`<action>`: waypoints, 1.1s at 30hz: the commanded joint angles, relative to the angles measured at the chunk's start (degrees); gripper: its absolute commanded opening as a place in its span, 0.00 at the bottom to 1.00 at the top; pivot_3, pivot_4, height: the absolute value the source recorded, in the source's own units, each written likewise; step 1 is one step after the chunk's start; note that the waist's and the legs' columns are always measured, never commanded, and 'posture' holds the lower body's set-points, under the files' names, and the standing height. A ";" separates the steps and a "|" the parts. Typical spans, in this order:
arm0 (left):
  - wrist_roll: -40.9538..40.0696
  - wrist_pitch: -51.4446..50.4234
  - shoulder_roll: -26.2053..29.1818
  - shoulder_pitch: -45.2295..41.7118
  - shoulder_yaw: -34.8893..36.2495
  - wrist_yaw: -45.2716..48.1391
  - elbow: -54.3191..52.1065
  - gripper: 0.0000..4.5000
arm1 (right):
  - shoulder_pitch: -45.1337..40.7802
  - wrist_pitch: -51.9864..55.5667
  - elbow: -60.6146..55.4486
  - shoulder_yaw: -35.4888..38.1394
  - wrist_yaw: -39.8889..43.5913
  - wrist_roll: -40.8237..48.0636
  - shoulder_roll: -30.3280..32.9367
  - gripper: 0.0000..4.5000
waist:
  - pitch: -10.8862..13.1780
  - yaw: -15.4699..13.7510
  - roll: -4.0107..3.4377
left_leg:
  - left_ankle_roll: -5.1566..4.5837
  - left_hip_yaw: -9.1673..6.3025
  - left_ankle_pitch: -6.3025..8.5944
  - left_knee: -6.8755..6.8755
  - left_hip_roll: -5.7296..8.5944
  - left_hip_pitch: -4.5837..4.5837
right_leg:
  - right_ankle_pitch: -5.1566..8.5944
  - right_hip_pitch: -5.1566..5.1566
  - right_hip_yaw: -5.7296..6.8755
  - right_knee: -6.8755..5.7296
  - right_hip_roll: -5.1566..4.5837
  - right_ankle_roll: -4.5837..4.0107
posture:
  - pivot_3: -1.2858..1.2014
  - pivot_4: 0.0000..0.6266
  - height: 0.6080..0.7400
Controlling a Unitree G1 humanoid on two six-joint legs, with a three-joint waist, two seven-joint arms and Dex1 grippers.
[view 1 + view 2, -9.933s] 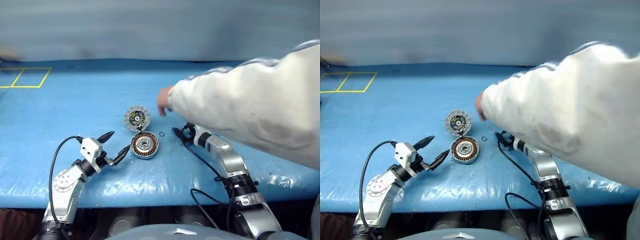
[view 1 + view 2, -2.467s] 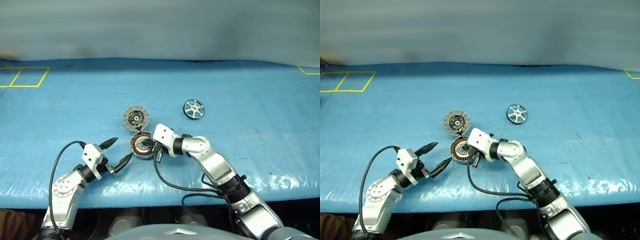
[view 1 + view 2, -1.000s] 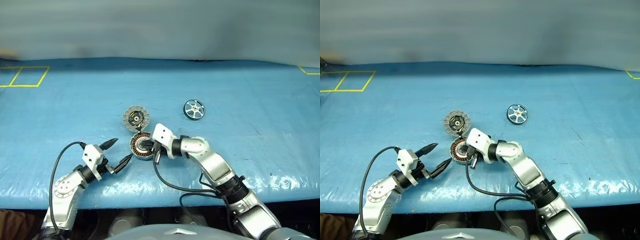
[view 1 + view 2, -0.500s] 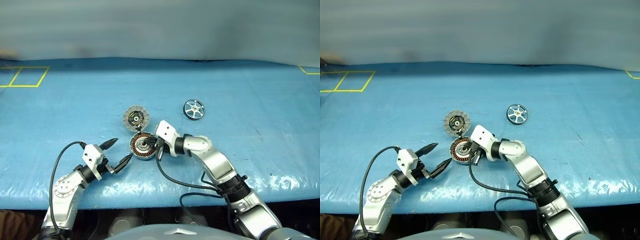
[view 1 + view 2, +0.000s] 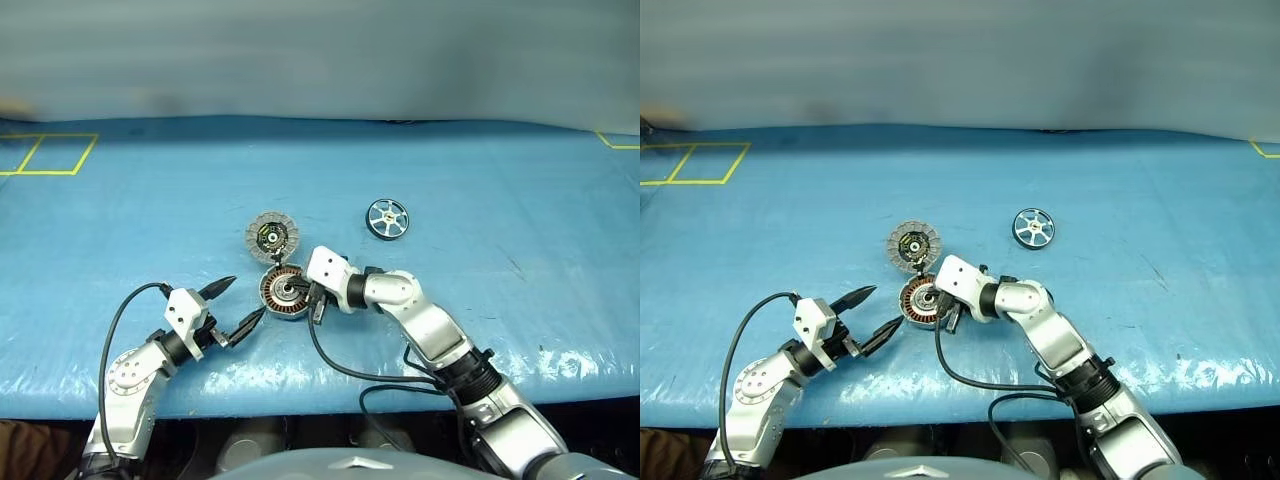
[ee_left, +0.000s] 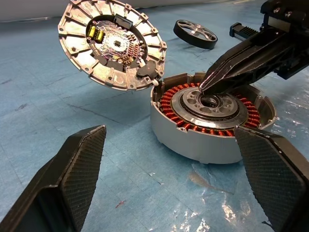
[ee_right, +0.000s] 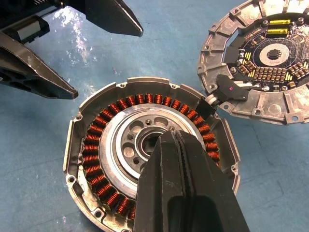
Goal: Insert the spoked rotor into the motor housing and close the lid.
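The motor housing (image 5: 284,293), a grey cup with copper windings, lies open on the blue table. Its lid (image 5: 271,236) is swung open on the far side, with the circuit face up. My right gripper (image 7: 174,136) is shut, and its tip rests at the housing's (image 7: 96,159) silver centre hole with nothing held. My left gripper (image 5: 247,297) stands open just left of the housing (image 6: 212,121), level with it, its fingers apart from it. The spoked rotor (image 5: 387,218) lies flat on the table farther back on the right, away from both grippers.
A blue tarp (image 5: 500,180) covers the table, whose front edge (image 5: 330,400) runs just below the arms. Yellow tape squares (image 5: 50,155) mark the far left. Black cables (image 5: 340,365) trail from both wrists toward the front edge.
My right gripper has moved from the right of the housing over to its centre and shut. The left arm, lid and rotor have not moved.
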State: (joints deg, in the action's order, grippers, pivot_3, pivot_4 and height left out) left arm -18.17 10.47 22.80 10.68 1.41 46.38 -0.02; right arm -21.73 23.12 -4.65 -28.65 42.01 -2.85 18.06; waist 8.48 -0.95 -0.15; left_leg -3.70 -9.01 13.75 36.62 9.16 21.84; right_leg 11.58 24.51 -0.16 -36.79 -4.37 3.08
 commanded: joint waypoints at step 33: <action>-0.21 1.34 -0.46 -0.63 0.04 0.91 1.45 1.00 | -0.15 2.73 -5.13 2.03 -0.48 -1.05 1.27 0.00 | 0.00 -0.66 0.05 | -0.04 0.00 0.02 0.03 0.01 0.02 | 0.13 -0.01 0.03 0.02 -0.02 0.18 | 0.52 0.24 1.00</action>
State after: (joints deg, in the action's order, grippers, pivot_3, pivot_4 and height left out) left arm -18.18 10.62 22.57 10.37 1.40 46.96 1.77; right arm -21.18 26.18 -8.74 -27.95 42.07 -3.97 19.47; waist 8.48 -1.61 -0.10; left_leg -3.73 -9.02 13.77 36.65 9.17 21.86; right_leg 11.71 24.51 -0.13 -36.77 -4.39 3.26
